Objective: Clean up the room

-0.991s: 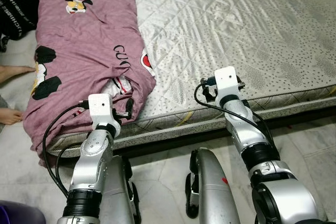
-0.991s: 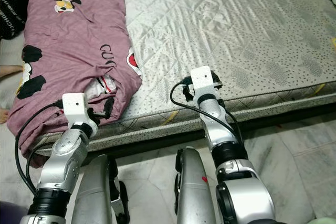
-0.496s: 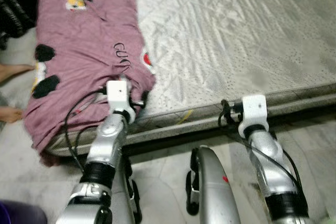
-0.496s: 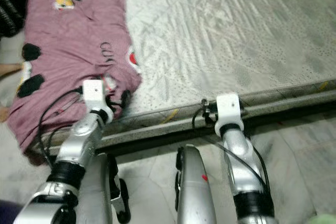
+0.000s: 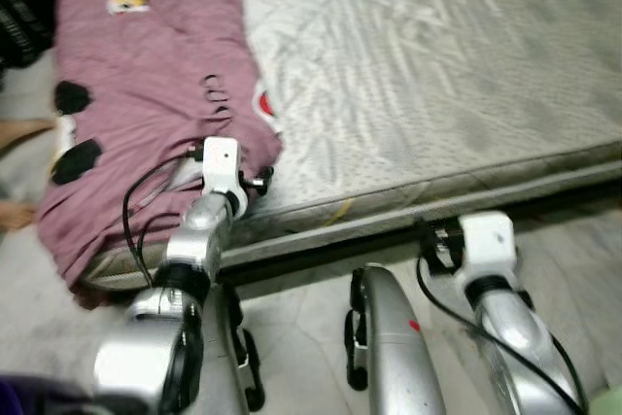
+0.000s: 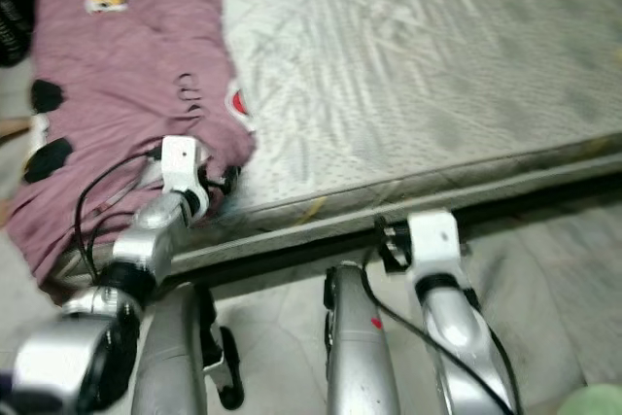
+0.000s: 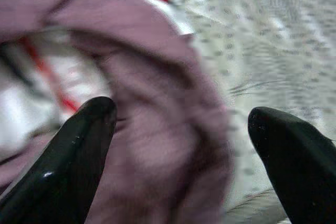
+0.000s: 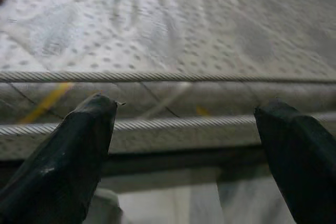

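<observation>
A purple printed bed cover lies crumpled along the left side of a bare grey quilted mattress. Its near corner, with white and red lining showing, hangs at the mattress edge. My left gripper is open right at that corner, with purple fabric between its two black fingers but not pinched. In the head view the left gripper touches the cover's near right corner. My right gripper is open and empty, in front of the mattress's side edge, above the level of the top surface.
A person's bare feet rest on the floor left of the bed. A dark garment lies at the far left. Pale tiled floor runs along the mattress front, where my own legs stand.
The left arm has reached forward and inward to the cover's corner. The right arm has pulled back from the mattress top to in front of its edge. The picture has blurred and shifted slightly.
</observation>
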Motion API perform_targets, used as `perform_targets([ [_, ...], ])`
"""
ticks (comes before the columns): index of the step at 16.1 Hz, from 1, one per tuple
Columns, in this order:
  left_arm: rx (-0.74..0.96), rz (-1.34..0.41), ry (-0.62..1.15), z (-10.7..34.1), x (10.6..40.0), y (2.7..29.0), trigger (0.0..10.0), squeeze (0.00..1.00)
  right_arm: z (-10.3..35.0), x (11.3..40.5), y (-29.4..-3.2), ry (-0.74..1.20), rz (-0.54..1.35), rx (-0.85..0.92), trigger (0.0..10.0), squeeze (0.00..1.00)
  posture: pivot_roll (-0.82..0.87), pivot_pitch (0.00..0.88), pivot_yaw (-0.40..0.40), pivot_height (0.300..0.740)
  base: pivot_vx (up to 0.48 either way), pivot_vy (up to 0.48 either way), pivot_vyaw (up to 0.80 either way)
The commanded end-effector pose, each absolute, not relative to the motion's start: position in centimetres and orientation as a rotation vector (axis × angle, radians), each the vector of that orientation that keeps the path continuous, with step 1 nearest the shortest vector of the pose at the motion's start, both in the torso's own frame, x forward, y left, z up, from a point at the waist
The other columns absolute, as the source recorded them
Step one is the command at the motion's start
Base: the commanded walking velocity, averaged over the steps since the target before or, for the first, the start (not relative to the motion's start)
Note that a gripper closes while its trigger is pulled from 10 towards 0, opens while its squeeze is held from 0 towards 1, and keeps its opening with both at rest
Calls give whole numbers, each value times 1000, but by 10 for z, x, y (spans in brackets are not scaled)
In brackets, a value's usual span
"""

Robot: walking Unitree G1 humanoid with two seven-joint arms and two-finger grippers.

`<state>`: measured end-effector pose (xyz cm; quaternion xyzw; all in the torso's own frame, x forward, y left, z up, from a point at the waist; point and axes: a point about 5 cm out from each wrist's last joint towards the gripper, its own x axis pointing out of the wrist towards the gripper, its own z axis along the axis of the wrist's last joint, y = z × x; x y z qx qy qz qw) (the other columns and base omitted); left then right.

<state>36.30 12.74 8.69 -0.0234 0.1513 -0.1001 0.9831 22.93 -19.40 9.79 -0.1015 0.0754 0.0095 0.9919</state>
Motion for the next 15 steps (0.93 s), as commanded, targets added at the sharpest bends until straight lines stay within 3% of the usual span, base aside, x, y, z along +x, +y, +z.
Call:
perform_targets([
  [1,-52,-213,344,76,358,124,10000,0,108,228,-195,131,30,-190,10000,0,-277,265,7,605,0,0,0],
  [5,-71,-239,345,72,357,118,10000,0,114,217,-190,160,38,-179,10000,0,-280,282,9,605,0,0,0],
  [6,-73,-248,349,71,356,117,6510,0,115,215,-189,168,37,-176,10000,0,-280,290,10,605,0,0,0],
  [7,-72,-261,358,69,356,116,0,0,115,212,-189,179,35,-173,10000,0,-283,303,14,605,0,0,0],
  [15,-71,-299,392,59,350,104,0,0,117,202,-196,238,11,-181,10000,0,-292,313,19,605,0,0,0],
])
